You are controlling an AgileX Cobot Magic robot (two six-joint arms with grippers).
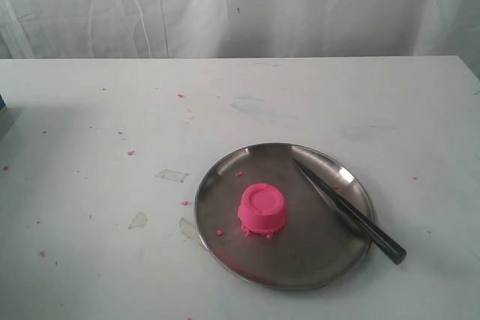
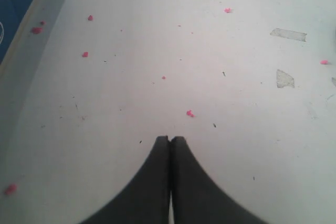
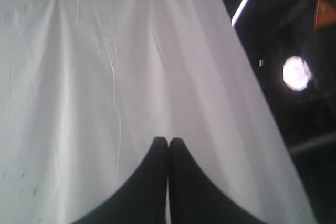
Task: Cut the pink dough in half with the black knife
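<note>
Two grippers: left gripper [image 2: 169, 141] and right gripper [image 3: 168, 141], fingers pressed together, holding nothing.
Pink dough [image 1: 262, 210]: whole, mid steel plate [image 1: 225, 249].
Black knife [image 1: 349, 211]: lying across plate's right rim, apart from dough.

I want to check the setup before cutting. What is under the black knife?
The long black knife lies on the round steel plate, blade over the dish, handle end past the rim above the white table. The plate surface directly under the blade is bare.

A makeshift robot test bench: a stained white table [image 1: 90, 133] flecked with pink crumbs [image 2: 189, 113]. White cloth [image 1: 240, 5] screens it behind.
</note>
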